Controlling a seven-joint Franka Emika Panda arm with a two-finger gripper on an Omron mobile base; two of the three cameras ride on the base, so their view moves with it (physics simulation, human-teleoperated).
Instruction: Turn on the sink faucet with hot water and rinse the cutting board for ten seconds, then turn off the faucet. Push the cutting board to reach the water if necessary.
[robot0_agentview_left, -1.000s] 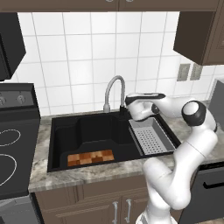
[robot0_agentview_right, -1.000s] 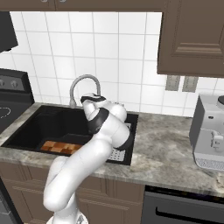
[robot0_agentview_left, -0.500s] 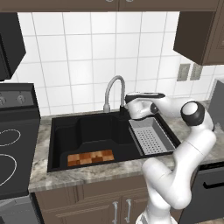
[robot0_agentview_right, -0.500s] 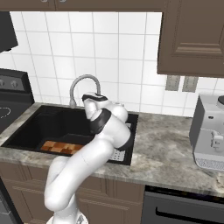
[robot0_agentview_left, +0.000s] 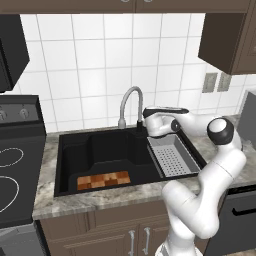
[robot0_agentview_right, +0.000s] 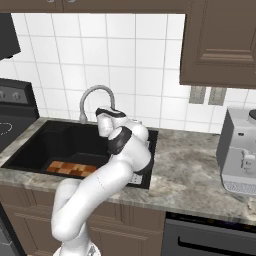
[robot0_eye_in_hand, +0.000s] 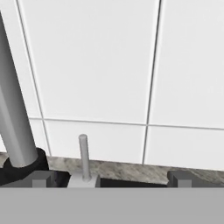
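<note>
The white arm reaches over the right end of the sink, its hand held level and pointing toward the tiled wall behind the faucet. The tool sits just in front of the faucet's base; in the hand view its 2 dark fingertips stand wide apart, so it is open. Between those tips, a thin grey lever stands upright, and the faucet's grey stem rises from its dark collar at the left. I can't tell whether the tool touches the lever.

The cutting board, checkered in light and dark brown, lies flat on the sink floor near the front wall, left of the middle and well apart from the spout. From the right side the cutting board shows at the front of the basin, partly behind the arm. A grey perforated tray sits in the right part of the sink, under the robot's forearm. The counter is speckled stone.
</note>
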